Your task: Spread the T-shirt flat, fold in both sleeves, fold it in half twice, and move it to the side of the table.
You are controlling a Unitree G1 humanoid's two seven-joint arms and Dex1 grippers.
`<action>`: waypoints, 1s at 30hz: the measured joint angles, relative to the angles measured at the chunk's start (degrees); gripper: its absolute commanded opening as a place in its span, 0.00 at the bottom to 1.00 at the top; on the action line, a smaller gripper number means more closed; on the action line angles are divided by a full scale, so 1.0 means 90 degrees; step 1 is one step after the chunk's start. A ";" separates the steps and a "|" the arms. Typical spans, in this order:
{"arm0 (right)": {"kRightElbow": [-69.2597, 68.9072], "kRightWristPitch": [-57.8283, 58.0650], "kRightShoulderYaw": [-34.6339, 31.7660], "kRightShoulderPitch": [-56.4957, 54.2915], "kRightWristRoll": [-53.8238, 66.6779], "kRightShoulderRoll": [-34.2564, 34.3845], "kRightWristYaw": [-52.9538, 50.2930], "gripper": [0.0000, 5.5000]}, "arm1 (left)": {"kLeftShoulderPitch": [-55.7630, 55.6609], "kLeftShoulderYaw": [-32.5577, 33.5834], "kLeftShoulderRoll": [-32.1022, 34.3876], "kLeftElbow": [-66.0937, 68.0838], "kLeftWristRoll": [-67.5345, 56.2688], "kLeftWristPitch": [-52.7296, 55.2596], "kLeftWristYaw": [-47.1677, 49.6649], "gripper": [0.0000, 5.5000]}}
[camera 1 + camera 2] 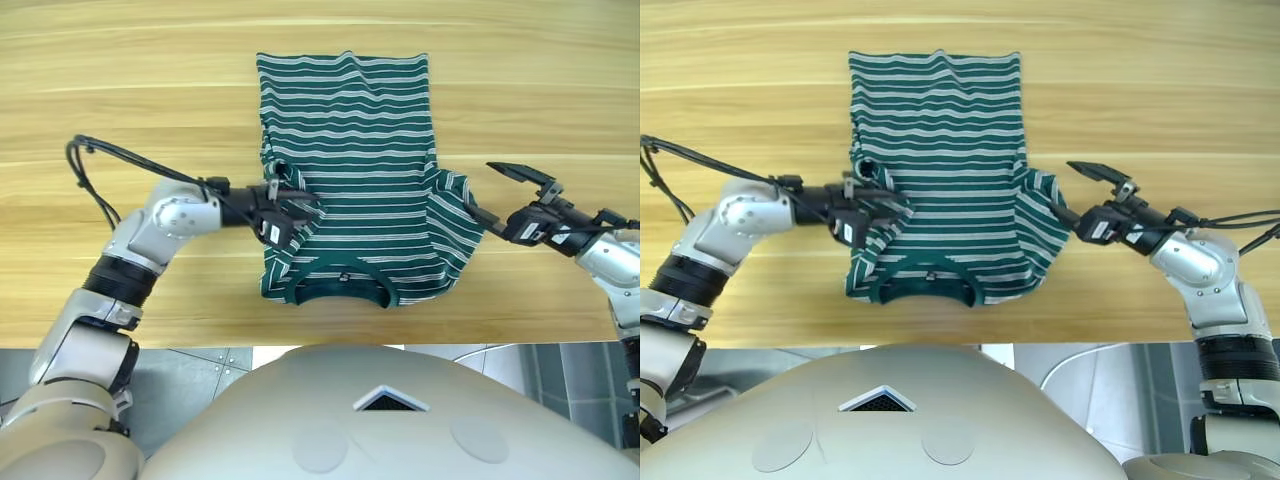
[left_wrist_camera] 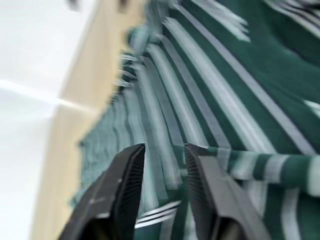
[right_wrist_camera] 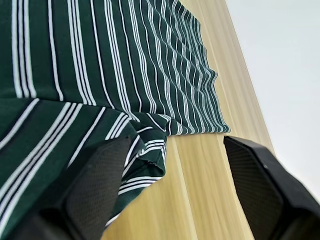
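The T-shirt (image 1: 350,130), green with white stripes, lies on the table (image 1: 120,80), its collar (image 1: 340,290) at 6 o'clock near the table's front edge and its hem at 12 o'clock. The body lies mostly flat, with light ripples near the hem.

The left sleeve (image 1: 283,178) is folded in over the body at the shirt's 9 o'clock side. The left gripper (image 1: 305,207) sits right on it, its jaws set narrow, a slim gap between them through which striped cloth shows. It pinches no cloth.

The right sleeve (image 1: 450,215) is bunched and not yet folded in. It sticks out at 3 o'clock. The right gripper (image 1: 500,195) is there with its jaws spread wide and holding nothing. The nearer finger (image 3: 95,192) hovers above the sleeve's hem, and the other finger is out over bare wood.

The table is light wood with the grain running from 9 to 3 o'clock. Past its front edge, at 6 o'clock, there is grey tiled floor (image 1: 565,375).
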 measured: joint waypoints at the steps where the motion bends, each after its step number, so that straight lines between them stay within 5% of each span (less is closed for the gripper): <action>1: -0.0002 0.0000 0.0002 -0.0004 0.0002 0.0002 0.0000 0.63 | 0.0038 0.0086 0.0049 -0.0074 -0.0091 0.0018 0.0006 0.38; 7: -0.0101 0.0010 -0.0010 0.0025 0.0030 0.0008 0.0003 0.63 | 0.0958 0.0724 0.0626 -0.0500 -0.1415 0.0059 -0.0156 0.56; 21: -0.0138 0.0020 -0.0124 0.0242 0.0031 0.0007 -0.0016 0.63 | 0.2067 0.0966 0.1025 0.0014 -0.1387 -0.0218 -0.0272 0.95; 30: -0.0135 0.0020 -0.0152 0.0271 0.0031 0.0007 -0.0016 0.63 | 0.2314 0.0968 0.0936 -0.0150 -0.1637 -0.0211 -0.0405 0.97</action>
